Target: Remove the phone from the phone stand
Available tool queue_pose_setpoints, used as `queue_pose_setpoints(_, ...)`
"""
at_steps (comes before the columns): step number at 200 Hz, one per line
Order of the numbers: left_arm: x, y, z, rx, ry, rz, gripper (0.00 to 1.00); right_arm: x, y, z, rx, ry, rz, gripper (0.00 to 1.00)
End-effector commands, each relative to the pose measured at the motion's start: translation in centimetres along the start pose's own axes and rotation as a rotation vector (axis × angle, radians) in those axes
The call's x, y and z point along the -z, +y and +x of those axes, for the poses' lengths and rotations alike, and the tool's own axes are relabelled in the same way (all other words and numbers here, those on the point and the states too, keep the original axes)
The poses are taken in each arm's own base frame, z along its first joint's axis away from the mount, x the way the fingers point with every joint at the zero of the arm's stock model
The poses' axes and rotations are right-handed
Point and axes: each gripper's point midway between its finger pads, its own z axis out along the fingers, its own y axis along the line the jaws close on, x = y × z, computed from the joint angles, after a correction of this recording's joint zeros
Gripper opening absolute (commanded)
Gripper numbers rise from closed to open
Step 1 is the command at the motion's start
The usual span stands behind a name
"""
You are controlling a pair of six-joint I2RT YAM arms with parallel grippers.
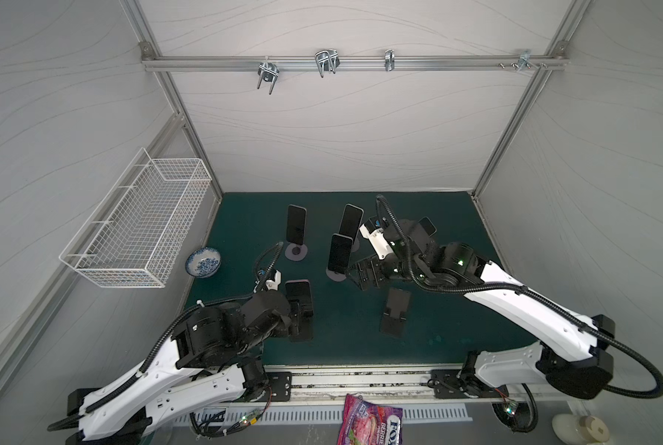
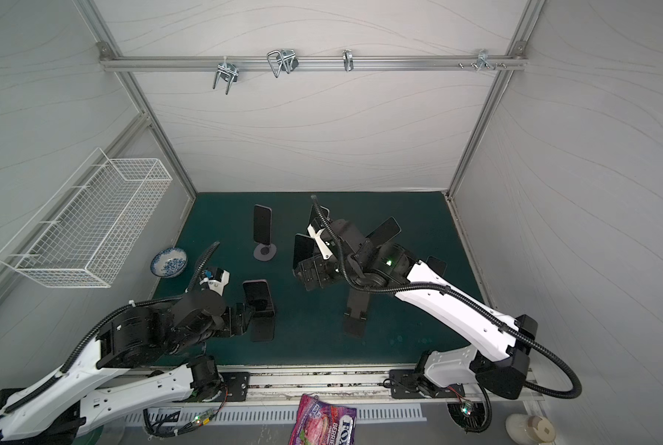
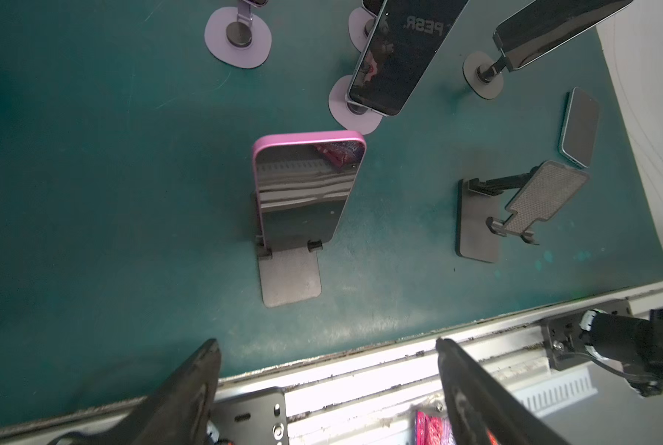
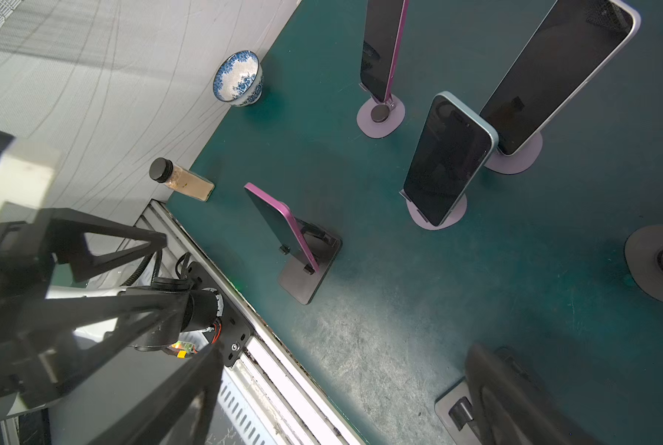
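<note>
Phones wait on their stands as two robot arms work a test bench. At about 8 o'clock on the mat, the left pincer [image 3: 326, 343] hovers short of the pink phone [image 3: 307, 185], its fingers apart and holding nothing. The pink phone is propped upright in the lip of its black folding stand [image 3: 289, 275], so that removal appears not yet begun. Toward 12 o'clock, the right pincer [image 4: 347, 346] is also spread wide and empty, near a blue phone [image 4: 445, 162] that leans on a lilac round stand [image 4: 457, 215]. At about 4 o'clock an empty folding stand [image 3: 542, 196] has a loose phone [image 3: 580, 127] flat on the mat near it (one removal seemingly complete). At least four phones can be seen seated, so most of the job looks to lie ahead. The likely next move is a clean grasp on the pink phone's edges and a lift clear of the lip.

The bench [image 1: 241, 219] is covered in a dark green mat, scuffed pale near its 6 o'clock edge. A white wire basket [image 1: 137, 227] hangs on the wall at 9 o'clock, with a blue-and-white bowl [image 1: 203, 262] on the mat below it. A small capped bottle [image 4: 181, 179] lies at the mat's edge. White panels in an aluminium frame enclose the cell, metal hooks [image 1: 326, 61] hang from the rail at 12 o'clock, and a purple snack packet [image 1: 368, 422] sits off the mat at 6 o'clock.
</note>
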Motion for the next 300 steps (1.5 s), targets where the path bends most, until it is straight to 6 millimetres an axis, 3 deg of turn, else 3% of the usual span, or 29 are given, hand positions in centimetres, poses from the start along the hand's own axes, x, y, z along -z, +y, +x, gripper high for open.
queue_pose_setpoints(1, -0.1, -0.8, -2.0, -0.016, -0.099, 0.014, 0.89, 0.7, -0.1, 0.4, -0.01, 0.0, 0.009, 0.98)
queue_pose_setpoints(67, -2.0, 0.9, -2.4, -0.025, -0.183, -0.085, 0.9, -0.4, 0.5, -1.0, -0.017, -0.032, -0.007, 0.98)
queue_pose_setpoints(138, -3.0, -0.3, -3.3, -0.063, -0.22, -0.088, 0.92, 0.1, 0.4, -1.7, 0.01, -0.046, 0.007, 0.98)
queue_pose_setpoints(256, -4.5, -0.7, -2.0, -0.136, -0.188, -0.064, 0.9, -0.3, 0.5, -1.4, -0.013, -0.04, -0.002, 0.98)
queue_pose_setpoints(300, -4.9, -1.0, -3.1, -0.119, -0.201, -0.131, 0.92, -0.1, 0.6, -1.5, -0.013, -0.043, -0.004, 0.98)
